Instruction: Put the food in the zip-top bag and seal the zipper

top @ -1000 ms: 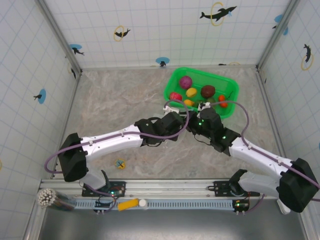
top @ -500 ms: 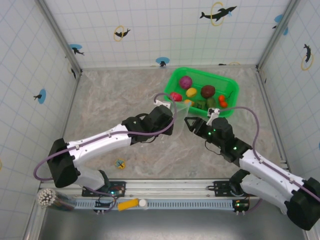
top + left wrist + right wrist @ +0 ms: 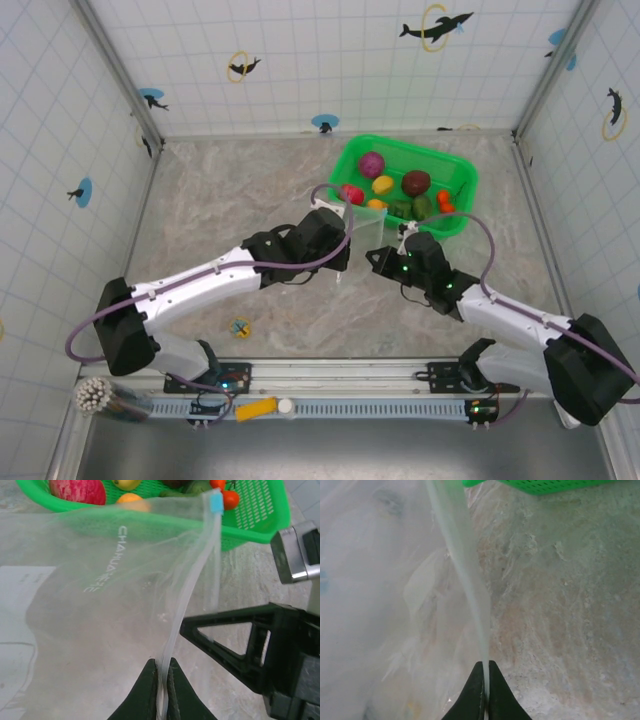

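A grey and brown stone-look table [image 3: 230, 200] has a green plastic mesh basket [image 3: 420, 147] at its far right side. A clear crinkly plastic zip-top bag [image 3: 362, 235] is held up just in front of the basket, between the two arms. The left gripper [image 3: 162, 667] is pinched tight on the thin clear zipper strip [image 3: 187, 595], the right gripper [image 3: 485, 667] is pinched tight on the bag's edge, and the small toy fruits and vegetables [image 3: 372, 164] lie in the basket.

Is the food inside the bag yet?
No, out. The food sits in the green basket; the bag looks empty.
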{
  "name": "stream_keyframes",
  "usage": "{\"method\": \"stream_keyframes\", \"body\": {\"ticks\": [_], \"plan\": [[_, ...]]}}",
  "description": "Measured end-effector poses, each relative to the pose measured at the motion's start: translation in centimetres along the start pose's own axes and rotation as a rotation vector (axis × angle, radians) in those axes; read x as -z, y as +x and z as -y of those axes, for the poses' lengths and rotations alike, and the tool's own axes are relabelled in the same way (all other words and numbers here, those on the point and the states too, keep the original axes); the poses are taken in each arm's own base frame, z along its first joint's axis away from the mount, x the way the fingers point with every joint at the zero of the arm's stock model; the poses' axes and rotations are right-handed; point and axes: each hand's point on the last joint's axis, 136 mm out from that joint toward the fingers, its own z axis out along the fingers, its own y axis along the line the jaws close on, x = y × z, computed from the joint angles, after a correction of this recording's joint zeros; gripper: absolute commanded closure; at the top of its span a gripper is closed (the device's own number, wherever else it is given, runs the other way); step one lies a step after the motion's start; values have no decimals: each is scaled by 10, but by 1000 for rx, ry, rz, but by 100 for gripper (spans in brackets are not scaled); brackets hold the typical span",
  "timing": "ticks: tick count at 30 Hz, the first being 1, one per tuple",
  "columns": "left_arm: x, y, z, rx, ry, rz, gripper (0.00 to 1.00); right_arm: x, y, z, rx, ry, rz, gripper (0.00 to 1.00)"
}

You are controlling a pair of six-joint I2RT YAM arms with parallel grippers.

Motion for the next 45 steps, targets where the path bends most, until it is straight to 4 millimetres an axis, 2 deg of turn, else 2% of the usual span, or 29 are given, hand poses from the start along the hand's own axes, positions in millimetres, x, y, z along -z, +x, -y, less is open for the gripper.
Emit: {"method": "stream_keyframes", "body": {"ticks": [2,4,6,12,15,18,26,31,37,40,45], "plan": [[4,-5,4,-5,8,-3,72,1,-6,-12,16,-16,12,97],[8,-12,8,-10,8,-2,55,4,-13,-26,35,-25,24,97],[11,-17,11,-24,5,-2,46,8,-18,-39,54,-32,33,97],[12,-27,16,-61,-20,-29,41,16,-17,-71,132,-5,29,97],[13,-34,17,-81,-46,-46,41,19,-19,-76,156,23,37,98],[16,-38,18,-93,-53,-46,43,21,-19,-76,172,28,37,98],[19,-27,10,-128,-84,-104,49,32,-20,-91,221,-14,18,98],[26,-28,6,-155,-116,-122,63,38,-28,-103,254,-21,23,98],[42,-39,1,-181,-162,-104,79,42,-37,-117,302,-25,29,98],[44,-40,-5,-194,-192,-103,84,39,-36,-113,325,-5,17,98],[47,-42,-15,-193,-228,-106,87,35,-36,-100,345,36,-1,97]]}}
